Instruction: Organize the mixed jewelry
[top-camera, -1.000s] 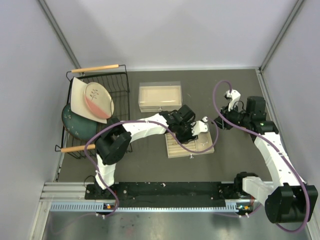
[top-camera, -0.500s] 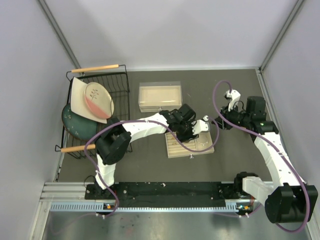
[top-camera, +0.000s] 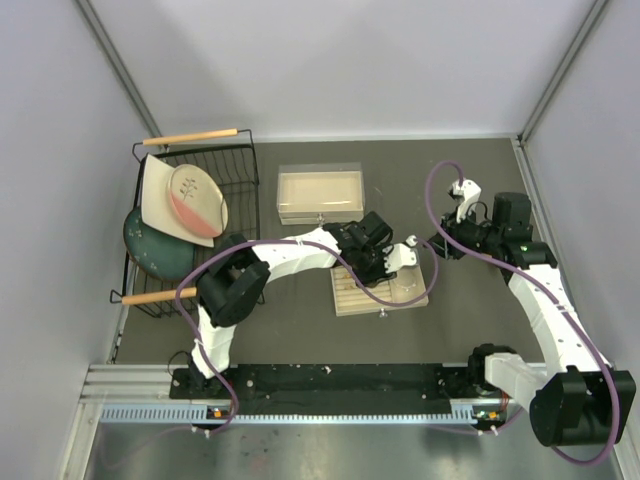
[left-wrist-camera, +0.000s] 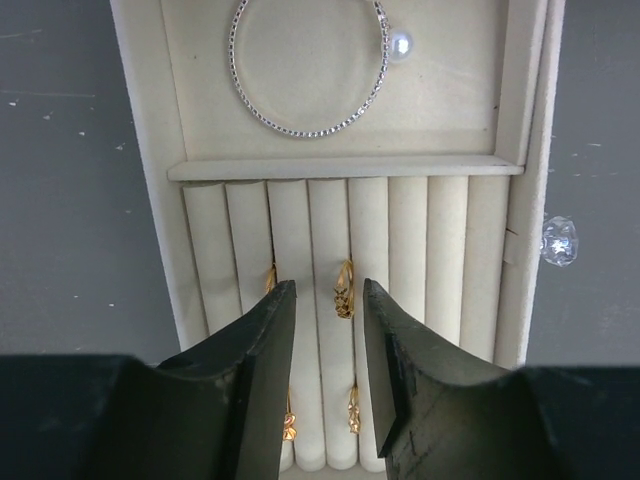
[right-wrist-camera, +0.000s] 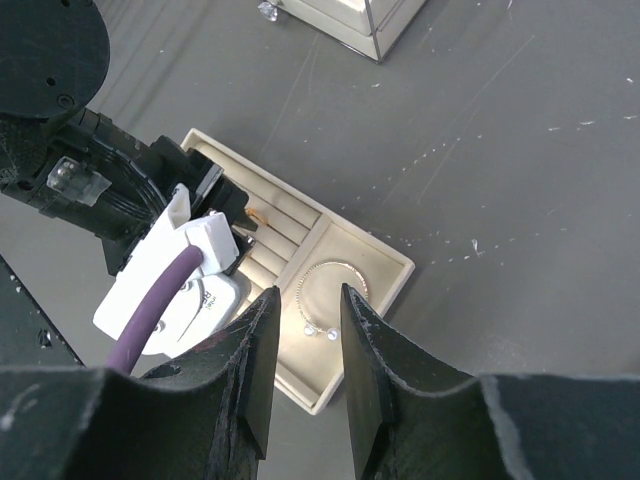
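A beige slotted tray (top-camera: 350, 300) lies mid-table. In the left wrist view several small gold rings (left-wrist-camera: 343, 290) stand in the slots between its rolls. A thin silver bracelet (left-wrist-camera: 305, 128) with pearl ends lies in its flat compartment (left-wrist-camera: 440, 90). My left gripper (left-wrist-camera: 328, 300) is open and empty, its jaws just above the ring rolls; it also shows in the top view (top-camera: 385, 262). My right gripper (right-wrist-camera: 310, 295) is open and empty, high above the table, right of the tray in the top view (top-camera: 440, 245).
A clear lidded box (top-camera: 320, 192) stands behind the tray. A black wire rack (top-camera: 240, 160) with plates and bowls fills the left side. A small crystal knob (left-wrist-camera: 560, 240) sits at the tray's side. Grey walls close in the table.
My left gripper has closed slightly over the tray's ring slots. The right arm has not moved.
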